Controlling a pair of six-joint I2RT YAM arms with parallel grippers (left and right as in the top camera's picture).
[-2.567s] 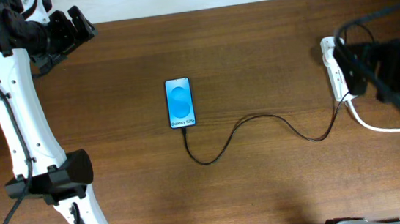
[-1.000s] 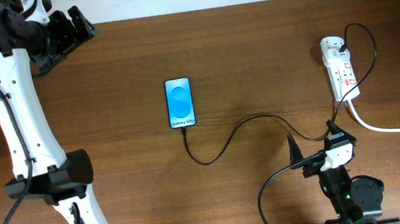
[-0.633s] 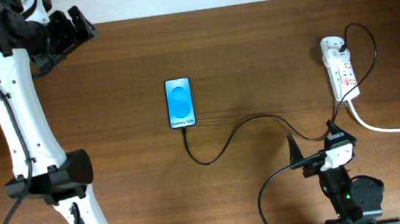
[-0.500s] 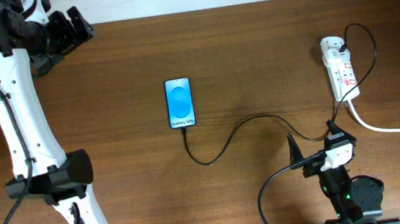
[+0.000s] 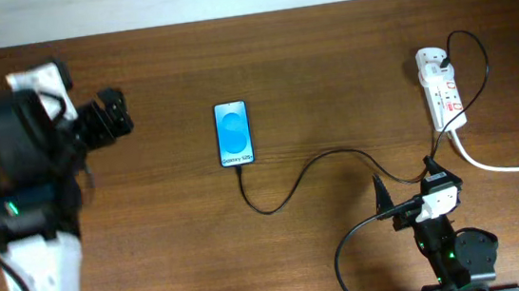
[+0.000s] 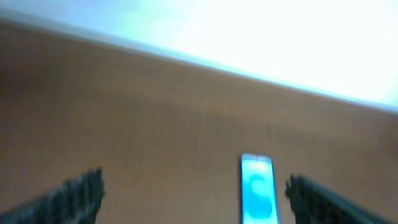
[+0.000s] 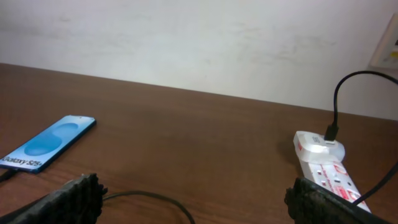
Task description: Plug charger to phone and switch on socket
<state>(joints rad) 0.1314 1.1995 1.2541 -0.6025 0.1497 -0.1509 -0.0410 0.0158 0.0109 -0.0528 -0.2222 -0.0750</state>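
Between phone point(image 5: 233, 134) and socket point(image 5: 443, 90) — charger point(image 5: 341, 152) looped across the table point(image 5: 155, 251)

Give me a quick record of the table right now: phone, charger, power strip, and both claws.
Phone: slim blue-screened smartphone, flat, screen lit
Charger: thin black cable, runs from phone's bottom edge to strip
Socket: long white power strip, black plug in one end
Left claw: open, empty
Right claw: open, empty

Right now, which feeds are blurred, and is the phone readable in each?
Left wrist: heavily blurred, white glare along the top, phone only a blue smear. Right wrist: sharp, phone text legible, socket crisp. Overhead: sharp, evenly lit, phone text small.
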